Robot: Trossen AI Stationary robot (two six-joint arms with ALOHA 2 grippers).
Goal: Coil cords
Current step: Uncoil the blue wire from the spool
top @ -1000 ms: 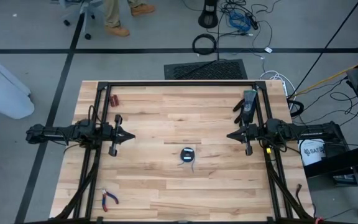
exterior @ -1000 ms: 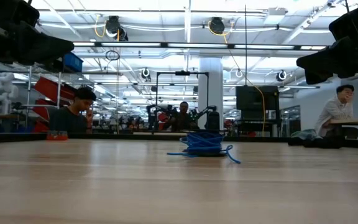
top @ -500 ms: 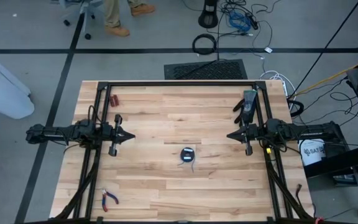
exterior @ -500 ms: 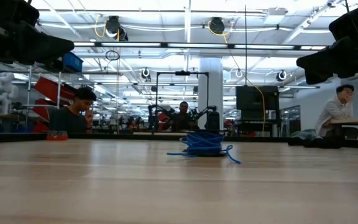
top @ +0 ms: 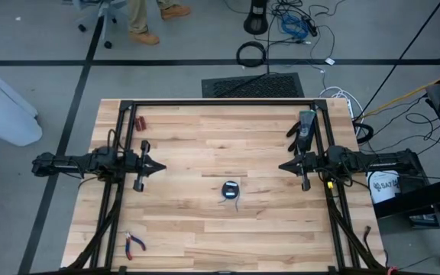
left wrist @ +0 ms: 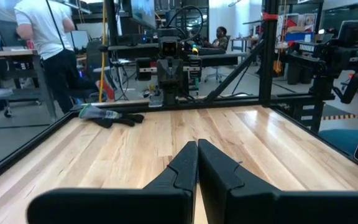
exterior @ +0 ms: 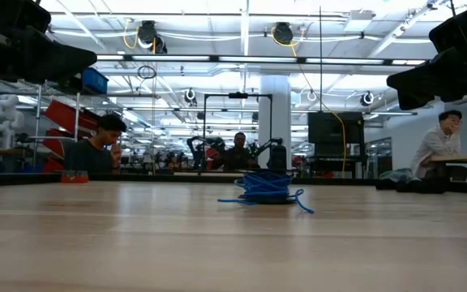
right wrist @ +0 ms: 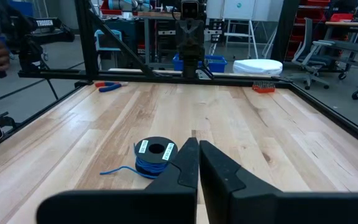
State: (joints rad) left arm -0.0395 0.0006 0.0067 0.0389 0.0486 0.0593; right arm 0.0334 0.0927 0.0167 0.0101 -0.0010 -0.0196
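The cord (top: 231, 190) is a thin blue cable wound into a small round bundle with a dark middle, lying flat on the wooden table a little nearer than its centre. In the right wrist view the cord (right wrist: 155, 157) shows white labels on top and a loose blue end (right wrist: 114, 169) trailing on the wood. In the low view the bundle (exterior: 266, 188) rests on the table. My left gripper (top: 163, 165) hovers shut at the table's left side and points level toward the middle. My right gripper (top: 281, 166) hovers shut at the right side, facing it. Both are well away from the cord.
A black glove (top: 304, 128) lies at the far right. Red-handled pliers (top: 134, 243) lie at the near left, and small red items (top: 139, 121) at the far left. A black frame (top: 220, 102) runs around the table. People sit in the room beyond.
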